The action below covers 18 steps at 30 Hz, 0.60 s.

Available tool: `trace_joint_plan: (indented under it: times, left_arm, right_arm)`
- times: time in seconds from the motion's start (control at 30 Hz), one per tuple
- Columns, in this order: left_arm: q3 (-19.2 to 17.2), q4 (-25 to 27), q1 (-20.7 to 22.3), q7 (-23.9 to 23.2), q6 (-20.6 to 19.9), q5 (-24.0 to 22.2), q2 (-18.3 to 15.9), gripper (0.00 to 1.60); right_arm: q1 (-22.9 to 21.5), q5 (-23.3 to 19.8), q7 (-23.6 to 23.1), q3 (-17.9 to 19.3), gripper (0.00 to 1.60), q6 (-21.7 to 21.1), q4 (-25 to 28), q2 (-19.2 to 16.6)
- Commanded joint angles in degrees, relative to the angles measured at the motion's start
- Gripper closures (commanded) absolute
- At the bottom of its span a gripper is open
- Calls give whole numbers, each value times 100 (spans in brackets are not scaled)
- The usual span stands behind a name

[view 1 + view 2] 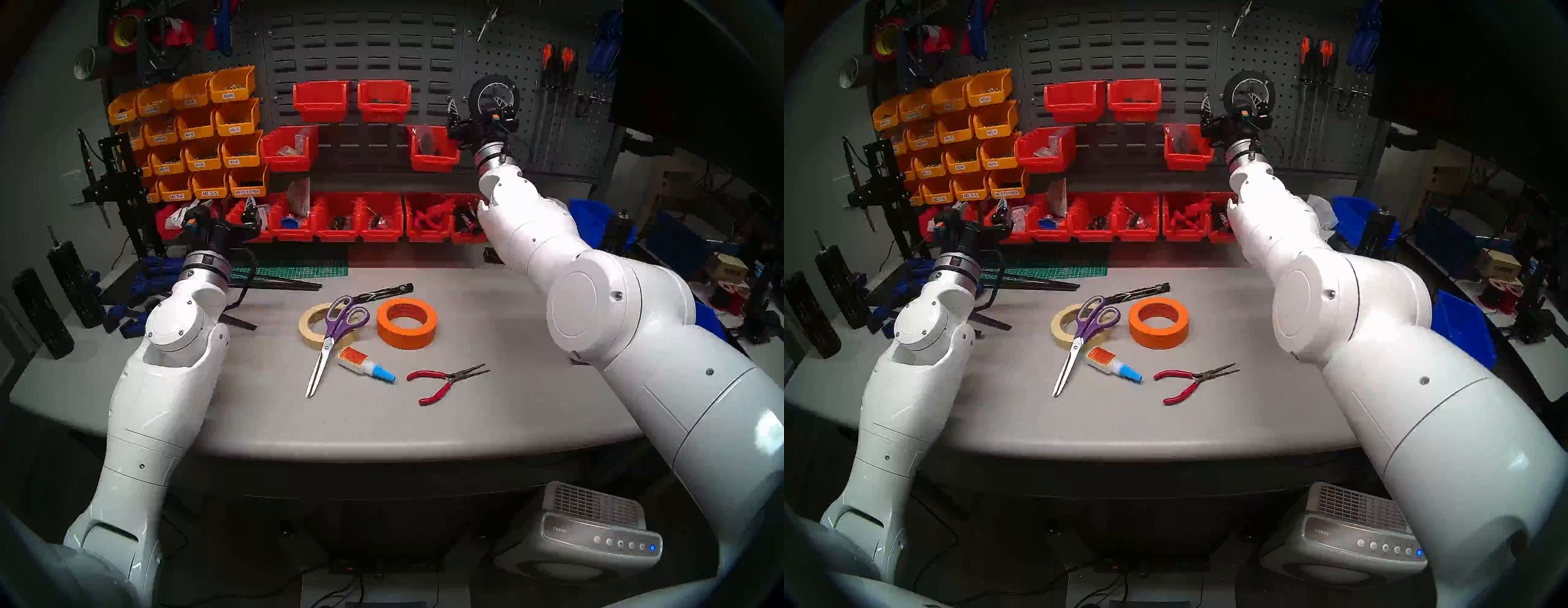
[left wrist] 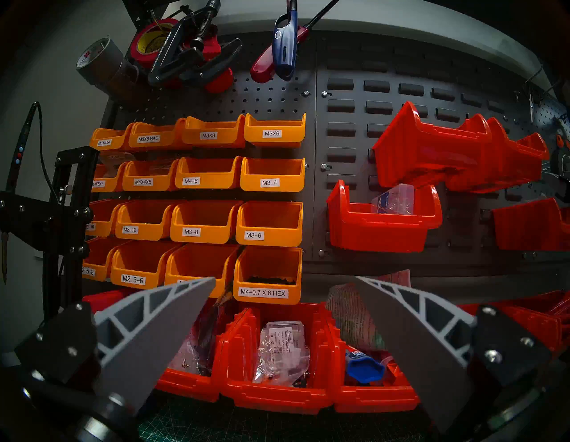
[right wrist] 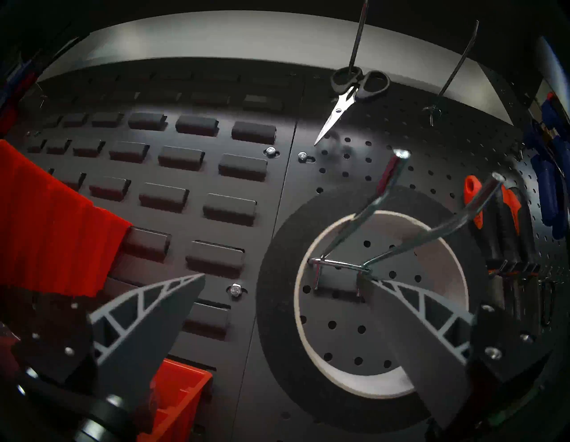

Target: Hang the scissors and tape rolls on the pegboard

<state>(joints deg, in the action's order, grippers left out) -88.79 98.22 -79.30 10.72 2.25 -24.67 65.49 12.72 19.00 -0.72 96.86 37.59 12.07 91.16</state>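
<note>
The black tape roll (image 3: 277, 277) with a white core hangs on a double wire hook (image 3: 339, 264) of the dark perforated pegboard (image 3: 354, 173). My right gripper (image 3: 283, 276) is open at it: one finger reaches inside the core, the other stands outside the roll's left wall. In the head view the right gripper (image 1: 481, 108) is raised at the roll (image 1: 494, 80). On the table lie the purple-handled scissors (image 1: 335, 335), their handles resting on the cream roll (image 1: 306, 329), with the orange roll (image 1: 407, 337) to their right. My left gripper (image 2: 285, 279) is open and empty, facing the bins.
A glue bottle (image 1: 365, 365), red pliers (image 1: 441, 380) and a black marker (image 1: 386, 293) lie around the rolls. Red bins (image 1: 339, 216) and yellow bins (image 1: 203, 127) line the back wall. Small scissors (image 3: 342, 102) and orange-and-black screwdrivers (image 1: 555, 68) hang on the pegboard. A black stand (image 1: 114, 191) rises at far left.
</note>
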Motion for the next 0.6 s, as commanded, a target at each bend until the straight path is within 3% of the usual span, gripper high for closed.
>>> trace_joint_plan:
  times: [0.0, 0.57]
  left_arm:
    - [-46, 156, 185, 9, 68, 4, -2, 0]
    - [-46, 156, 186, 11, 71, 5, 0, 0]
  right_arm:
    - [-292, 59, 11, -59, 0, 111, 9, -38]
    - [208, -39, -44, 15, 0, 948, 318, -40]
